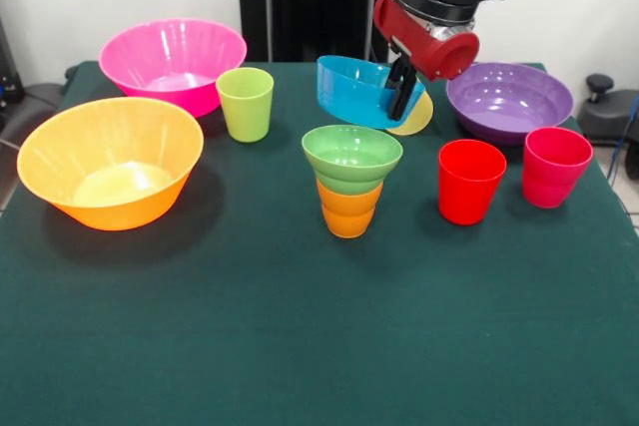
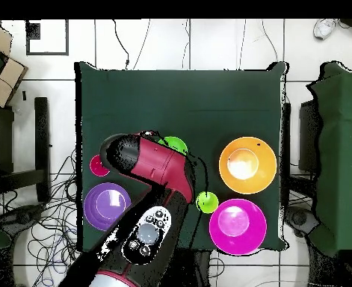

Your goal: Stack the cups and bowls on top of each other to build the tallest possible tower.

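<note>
Front view — gripper (image 1: pixel 402 90) pinches tilted blue bowl (image 1: pixel 351 92) above green bowl (image 1: pixel 351 159).

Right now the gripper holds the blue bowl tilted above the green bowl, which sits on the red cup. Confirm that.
Not quite. The green bowl sits on the orange cup, not the red one, which stands apart on the table. The front view shows it. The rest holds: the gripper has the blue bowl tilted above the green bowl.
</note>
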